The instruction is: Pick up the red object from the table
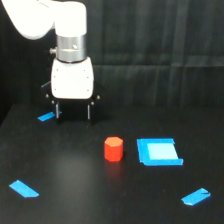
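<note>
The red object (113, 149) is a short red-orange block standing upright on the black table (75, 180), near the middle of the exterior view. My gripper (73, 111) hangs from the white arm at the upper left, well behind and to the left of the block, with nothing between its fingers (57, 110). Its two dark fingers stand wide apart, so it is open. The block is untouched.
A flat blue square piece (158, 151) lies just to the exterior view's right of the red block. Small blue tape strips lie at the left back (46, 117), front left (23, 188) and front right (195, 196). A black curtain hangs behind.
</note>
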Available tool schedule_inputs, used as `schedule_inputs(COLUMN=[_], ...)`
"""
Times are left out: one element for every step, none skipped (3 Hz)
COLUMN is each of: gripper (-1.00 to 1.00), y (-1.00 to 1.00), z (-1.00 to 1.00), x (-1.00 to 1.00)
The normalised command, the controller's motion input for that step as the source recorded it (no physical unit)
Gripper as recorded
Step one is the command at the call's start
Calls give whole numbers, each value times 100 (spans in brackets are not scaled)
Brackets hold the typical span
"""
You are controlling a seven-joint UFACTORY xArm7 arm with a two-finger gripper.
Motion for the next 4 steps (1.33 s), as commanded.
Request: schedule_inputs(gripper=[100, 100, 97, 89], y=[-57, -64, -70, -77], z=[-37, -24, -9, 10], x=[98, 91, 74, 49])
